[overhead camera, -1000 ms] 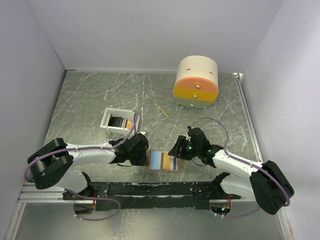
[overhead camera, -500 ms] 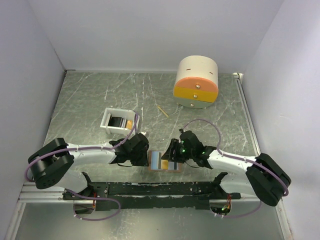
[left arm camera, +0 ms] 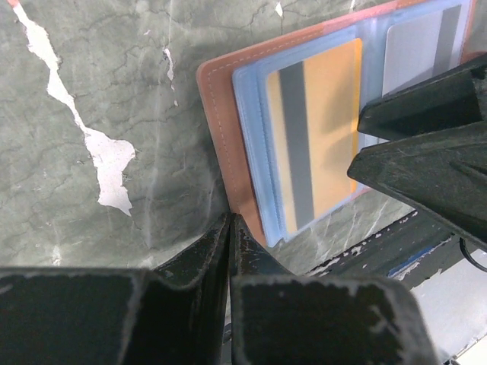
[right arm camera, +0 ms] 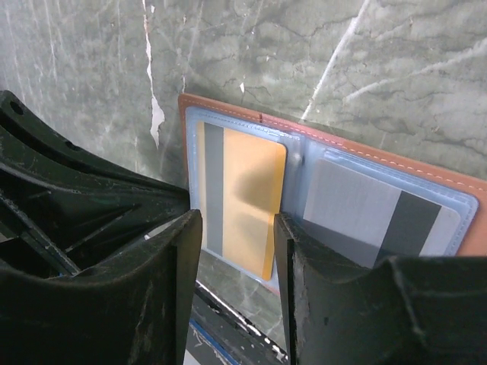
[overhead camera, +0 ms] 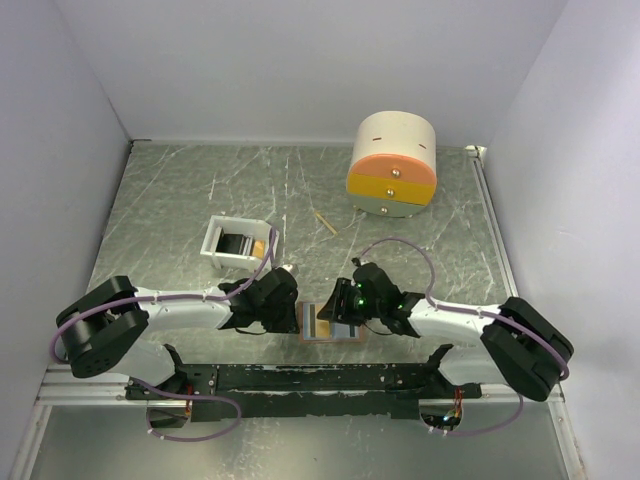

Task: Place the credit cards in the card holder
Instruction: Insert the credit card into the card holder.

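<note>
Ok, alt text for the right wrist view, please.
An open salmon-pink card holder lies on a grey marbled table, a gold-yellow card in its left pocket, a grey card in its right. The right pincer hangs open in the foreground, its black fingers either side of the yellow card's near edge.

The card holder (right arm camera: 365,150) is salmon-pink outside with pale stitching, and light blue inside. Its left pocket shows a gold-yellow card (right arm camera: 247,190) with a grey stripe, and the right pocket a grey card (right arm camera: 358,205) with a darker band. The table (overhead camera: 200,190) is grey-green, veined white. In the top view, the drawer box (overhead camera: 393,140) is cream, orange and yellow.
</note>
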`<control>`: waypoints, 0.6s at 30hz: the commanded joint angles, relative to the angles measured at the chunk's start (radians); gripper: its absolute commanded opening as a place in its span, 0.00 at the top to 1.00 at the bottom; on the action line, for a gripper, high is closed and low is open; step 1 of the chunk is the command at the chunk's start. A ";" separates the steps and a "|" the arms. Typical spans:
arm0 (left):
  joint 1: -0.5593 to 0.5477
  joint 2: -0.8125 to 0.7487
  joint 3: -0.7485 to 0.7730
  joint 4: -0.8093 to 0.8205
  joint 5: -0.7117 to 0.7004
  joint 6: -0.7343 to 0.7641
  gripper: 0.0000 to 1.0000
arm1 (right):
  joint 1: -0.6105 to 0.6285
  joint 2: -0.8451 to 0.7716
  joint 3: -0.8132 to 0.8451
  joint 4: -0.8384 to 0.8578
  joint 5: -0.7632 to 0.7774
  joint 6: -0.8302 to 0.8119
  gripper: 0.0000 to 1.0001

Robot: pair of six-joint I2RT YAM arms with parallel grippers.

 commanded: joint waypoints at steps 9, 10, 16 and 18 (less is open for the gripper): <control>-0.013 -0.044 -0.021 0.011 -0.015 -0.030 0.84 | 0.008 -0.042 0.085 -0.133 0.043 -0.082 0.55; -0.012 -0.055 -0.019 0.004 -0.024 -0.031 0.83 | 0.009 -0.067 0.091 -0.175 0.078 -0.085 0.54; -0.013 -0.106 -0.002 -0.008 -0.052 -0.026 0.79 | 0.007 -0.162 0.127 -0.380 0.223 -0.119 0.45; -0.012 -0.114 0.002 0.011 -0.050 -0.018 0.78 | 0.007 -0.172 0.139 -0.436 0.272 -0.131 0.41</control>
